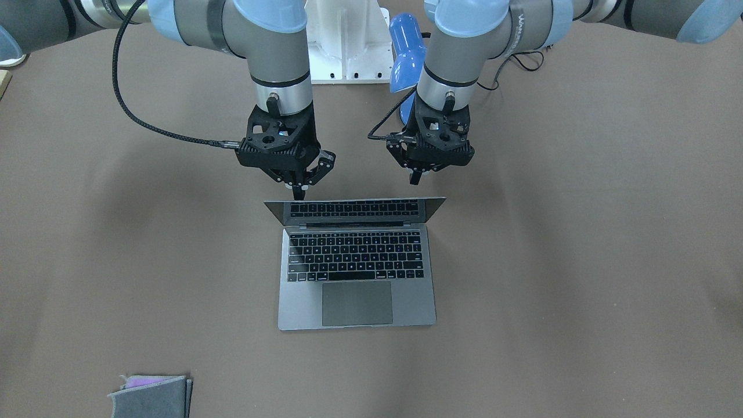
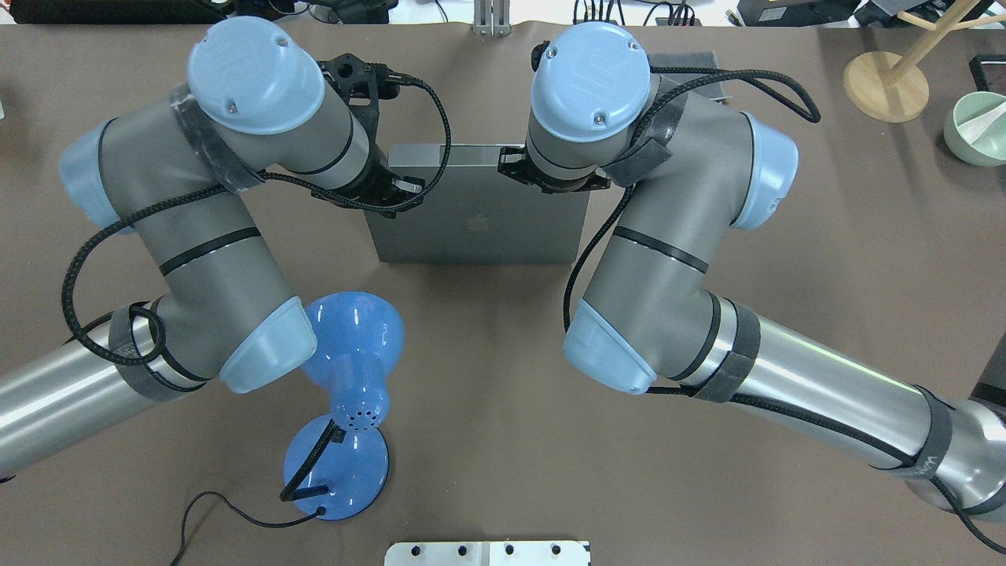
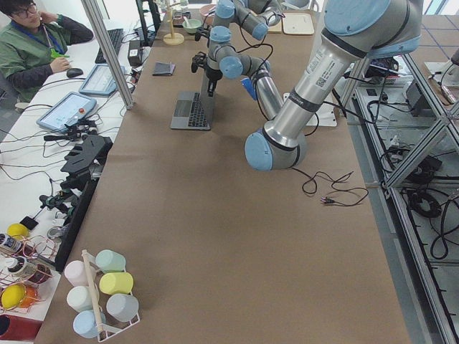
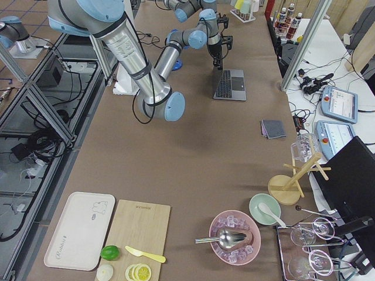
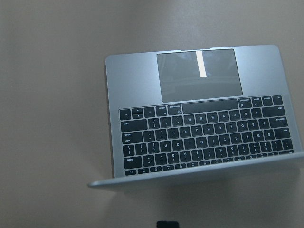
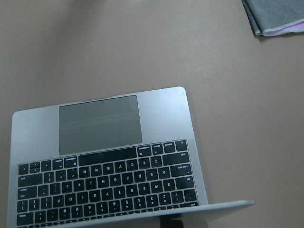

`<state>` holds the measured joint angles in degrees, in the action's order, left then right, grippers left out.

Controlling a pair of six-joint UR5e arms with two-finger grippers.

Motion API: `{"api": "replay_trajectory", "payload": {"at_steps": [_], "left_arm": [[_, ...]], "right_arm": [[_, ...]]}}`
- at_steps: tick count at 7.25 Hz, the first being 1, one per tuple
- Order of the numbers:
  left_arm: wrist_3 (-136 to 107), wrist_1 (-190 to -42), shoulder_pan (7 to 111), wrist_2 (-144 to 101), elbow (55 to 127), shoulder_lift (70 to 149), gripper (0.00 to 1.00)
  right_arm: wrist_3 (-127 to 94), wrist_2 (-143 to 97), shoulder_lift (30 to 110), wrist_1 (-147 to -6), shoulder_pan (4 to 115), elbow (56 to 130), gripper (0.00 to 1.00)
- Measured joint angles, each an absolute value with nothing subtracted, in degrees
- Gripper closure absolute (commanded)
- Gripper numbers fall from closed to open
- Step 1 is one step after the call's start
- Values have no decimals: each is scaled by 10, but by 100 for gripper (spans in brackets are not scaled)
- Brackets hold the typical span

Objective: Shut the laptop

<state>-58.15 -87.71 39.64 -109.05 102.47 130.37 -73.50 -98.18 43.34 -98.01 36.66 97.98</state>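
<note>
Laptop [image 1: 356, 273] sits open at the table's middle, lid raised. Right gripper [image 1: 299, 188] and left gripper [image 1: 415, 176] hang just behind the lid's top edge, jaws pinched narrow. Closing seems about to start; next, press the lid forward and down evenly.

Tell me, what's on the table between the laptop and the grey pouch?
Nothing: the front-facing view shows only bare brown table between the laptop and pouch.
</note>
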Motion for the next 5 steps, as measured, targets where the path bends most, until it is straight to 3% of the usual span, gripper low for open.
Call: {"api": "replay_trajectory", "payload": {"at_steps": [5], "left_arm": [[-555,-953,435,-1079,907,1347,100]], "right_arm": [[-712,-987,410,-948,388,911,100]]}}
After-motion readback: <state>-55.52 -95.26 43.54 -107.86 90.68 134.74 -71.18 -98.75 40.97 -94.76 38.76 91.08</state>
